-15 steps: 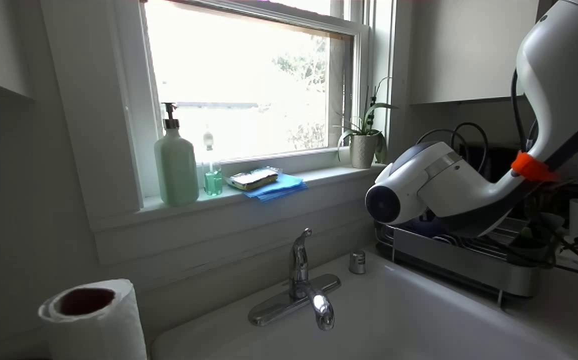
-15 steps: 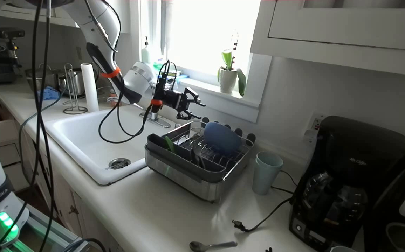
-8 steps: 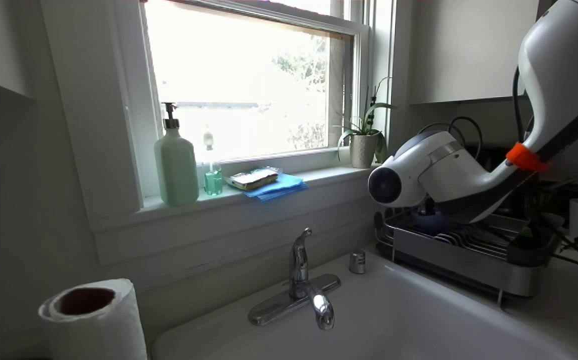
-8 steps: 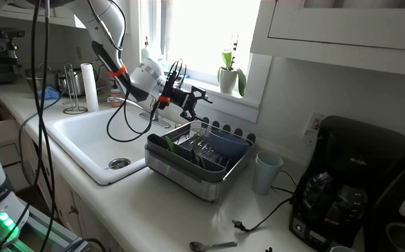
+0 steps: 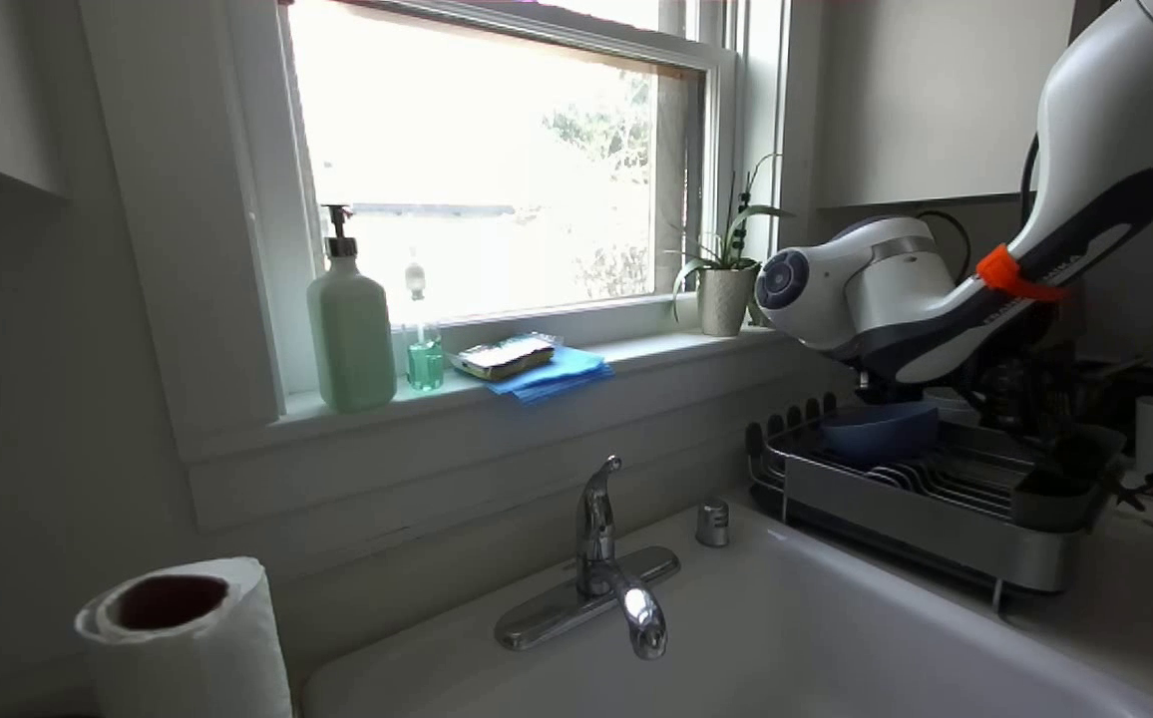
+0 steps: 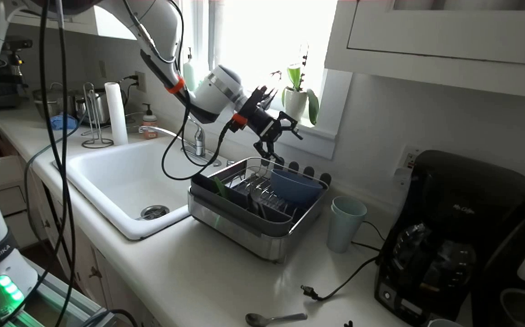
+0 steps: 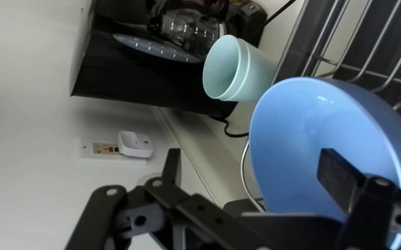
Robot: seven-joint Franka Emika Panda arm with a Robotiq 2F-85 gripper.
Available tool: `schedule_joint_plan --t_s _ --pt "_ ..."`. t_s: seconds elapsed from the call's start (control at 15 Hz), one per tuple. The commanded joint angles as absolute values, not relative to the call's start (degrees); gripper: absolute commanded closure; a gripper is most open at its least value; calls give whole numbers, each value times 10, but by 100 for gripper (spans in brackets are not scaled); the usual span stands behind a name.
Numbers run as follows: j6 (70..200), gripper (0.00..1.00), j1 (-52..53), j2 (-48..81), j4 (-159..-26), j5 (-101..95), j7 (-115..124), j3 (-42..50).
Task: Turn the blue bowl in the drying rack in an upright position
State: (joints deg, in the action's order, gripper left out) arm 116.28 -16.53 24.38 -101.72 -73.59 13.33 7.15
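Note:
The blue bowl (image 6: 295, 188) rests rim up in the drying rack (image 6: 233, 234), near its back row of prongs. In an exterior view the bowl (image 5: 878, 435) looks upright, its rim roughly level. From the wrist the bowl's (image 7: 301, 135) hollow inside faces me, filling the right half. Just above the bowl and to its left, my gripper (image 6: 289, 147) points down at a slant with jaws spread wide. One of the fingers (image 7: 335, 173) overlaps the bowl's inside in the wrist view; contact cannot be told. Nothing sits between the fingertips.
A utensil holder (image 6: 240, 206) lines the rack's front, with a green-handled item inside. Pale blue stacked cups (image 6: 345, 225) and a black coffee maker (image 6: 448, 236) stand beyond the rack. The sink faucet (image 5: 596, 558) and a potted plant (image 6: 296, 103) are close to the arm.
The bowl, tipped with its outer side showing a second ago, has dropped to rim up in the rack. My gripper has opened wider, moved right towards the bowl and angled further down.

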Motion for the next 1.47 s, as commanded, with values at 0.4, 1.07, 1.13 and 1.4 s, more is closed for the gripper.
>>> schedule_joint_plan --t_s 0.4,1.07,1.13,1.4 --pt "1028 0 -173 347 -849 -527 31 108" --pt "913 0 -208 419 -689 -305 55 135" --pt "916 0 -211 424 -675 -287 57 138" --pt "907 0 -212 446 -636 -236 82 159"
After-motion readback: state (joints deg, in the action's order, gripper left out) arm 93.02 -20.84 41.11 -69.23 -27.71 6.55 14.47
